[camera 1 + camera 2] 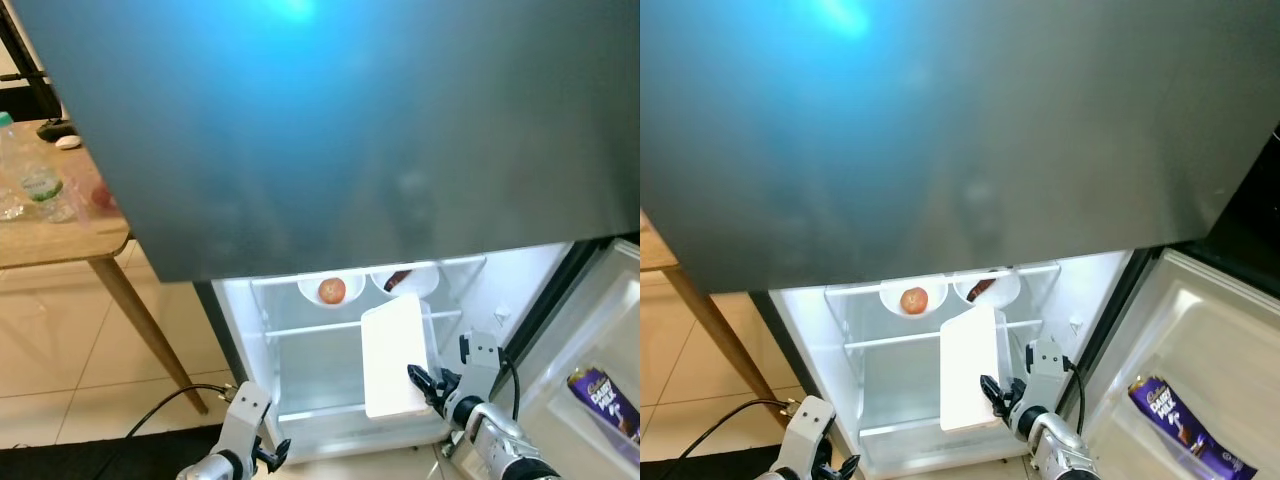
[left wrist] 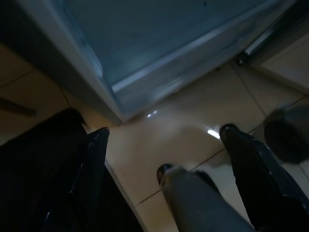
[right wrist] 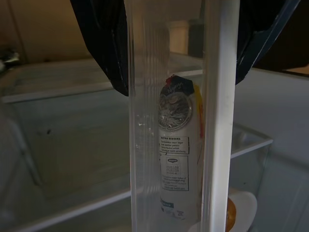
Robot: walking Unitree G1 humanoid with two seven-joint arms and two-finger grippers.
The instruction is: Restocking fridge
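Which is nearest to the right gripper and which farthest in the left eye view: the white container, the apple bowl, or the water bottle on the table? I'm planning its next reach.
1. White container: held in the right gripper, at the open fridge's front.
2. Apple bowl: on the fridge's upper shelf, behind the container.
3. Water bottle: on the wooden table, far to the robot's left.

left gripper (image 2: 164, 145) fingers spread apart above tiled floor (image 2: 183, 125), fridge base (image 2: 159, 58) just beyond fingertips.
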